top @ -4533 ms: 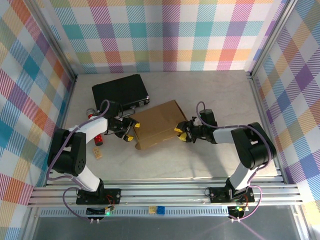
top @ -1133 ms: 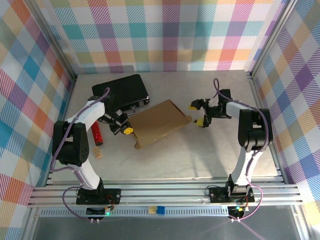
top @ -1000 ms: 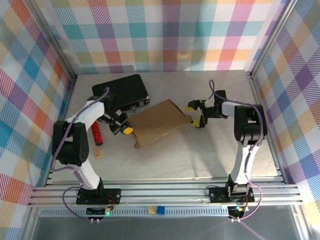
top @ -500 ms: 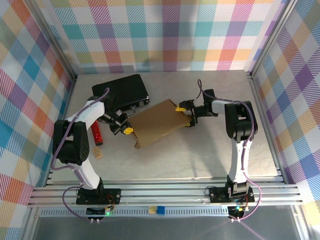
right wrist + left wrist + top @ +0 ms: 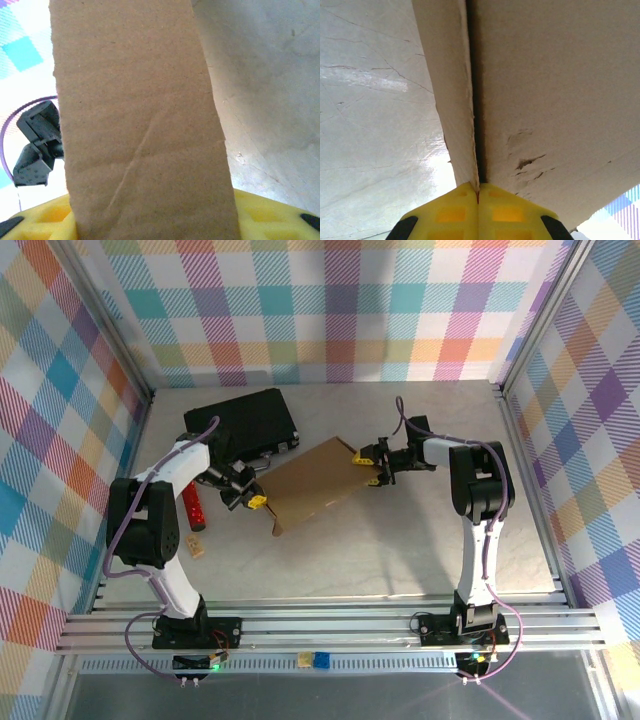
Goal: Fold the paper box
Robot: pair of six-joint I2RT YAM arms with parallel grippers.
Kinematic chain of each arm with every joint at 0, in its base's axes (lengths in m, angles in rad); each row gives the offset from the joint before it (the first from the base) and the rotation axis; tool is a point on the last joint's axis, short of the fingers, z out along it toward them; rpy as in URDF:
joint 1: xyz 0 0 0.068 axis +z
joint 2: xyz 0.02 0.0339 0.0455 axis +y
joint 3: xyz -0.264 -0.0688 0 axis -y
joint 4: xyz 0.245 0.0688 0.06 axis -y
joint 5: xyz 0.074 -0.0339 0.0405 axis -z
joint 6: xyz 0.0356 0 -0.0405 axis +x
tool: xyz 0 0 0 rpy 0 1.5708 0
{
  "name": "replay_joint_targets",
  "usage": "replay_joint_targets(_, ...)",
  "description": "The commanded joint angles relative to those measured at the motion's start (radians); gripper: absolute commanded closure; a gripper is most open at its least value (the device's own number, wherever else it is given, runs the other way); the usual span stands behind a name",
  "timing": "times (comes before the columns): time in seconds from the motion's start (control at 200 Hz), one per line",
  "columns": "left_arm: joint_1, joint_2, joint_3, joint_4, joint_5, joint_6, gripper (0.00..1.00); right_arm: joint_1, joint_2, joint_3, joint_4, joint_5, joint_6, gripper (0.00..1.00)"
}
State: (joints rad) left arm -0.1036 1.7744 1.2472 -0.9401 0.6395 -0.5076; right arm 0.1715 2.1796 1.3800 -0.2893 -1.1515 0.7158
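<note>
paper box (image 5: 315, 488), lying diagonally (near-left to far-right)

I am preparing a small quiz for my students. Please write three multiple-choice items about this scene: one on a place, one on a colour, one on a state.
1. Where is the case relative to the box?
A. farther back and to the left
B. on top of it
C. in front of it, near the arm bases

2. What colour are the fingertips of the left hand?
A. red
B. yellow
C. blue

3. What state is the left hand in?
A. wide open above the table
B. shut on the case
C. shut on the box edge

Key:
1 A: the top view shows the case beyond the box's left corner.
2 B: the left wrist view shows yellow tips.
3 C: in that view the tips meet with cardboard pinched between them.
</note>
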Motion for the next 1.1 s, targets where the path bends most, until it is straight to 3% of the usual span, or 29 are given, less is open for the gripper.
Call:
replay_joint_targets(0.0, 0.012, -0.001, 0.031, -0.006, 0.040, 0.009, 0.95, 0.005, -0.054, -0.009, 0.013, 0.028, 0.044, 0.53)
replay_joint_targets(0.11, 0.011, -0.053, 0.064, -0.001, 0.018, -0.001, 0.67, 0.005, -0.088, -0.011, -0.019, 0.070, 0.073, 0.57)
replay_joint_targets(0.19, 0.012, -0.117, 0.110, -0.016, -0.057, -0.001, 0.57, 0.004, -0.115, -0.004, -0.079, 0.115, 0.097, 0.58)
replay_joint_targets(0.355, -0.011, -0.285, 0.174, -0.020, -0.284, -0.014, 0.47, 0.003, -0.206, -0.021, -0.198, 0.230, 0.210, 0.58)
replay_joint_targets(0.51, -0.077, -0.412, 0.178, -0.006, -0.460, -0.055, 0.43, 0.002, -0.316, -0.082, -0.249, 0.312, 0.417, 0.60)
replay_joint_targets(0.64, -0.087, -0.488, 0.116, 0.017, -0.524, -0.242, 0.42, 0.003, -0.391, -0.096, -0.324, 0.354, 0.568, 0.59)
replay_joint_targets(0.78, -0.091, -0.486, 0.142, -0.017, -0.503, -0.349, 0.43, 0.000, -0.458, -0.103, -0.423, 0.383, 0.702, 0.57)
replay_joint_targets(0.91, -0.109, -0.457, 0.206, 0.011, -0.443, -0.185, 0.52, -0.006, -0.484, -0.106, -0.515, 0.383, 0.768, 0.56)
replay_joint_targets(0.995, -0.124, -0.460, 0.221, 0.049, -0.388, 0.024, 0.57, -0.012, -0.498, -0.106, -0.558, 0.385, 0.774, 0.56)
replay_joint_targets(1.095, -0.174, -0.511, 0.188, 0.098, -0.357, 0.300, 0.56, -0.036, -0.503, -0.124, -0.601, 0.356, 0.795, 0.54)
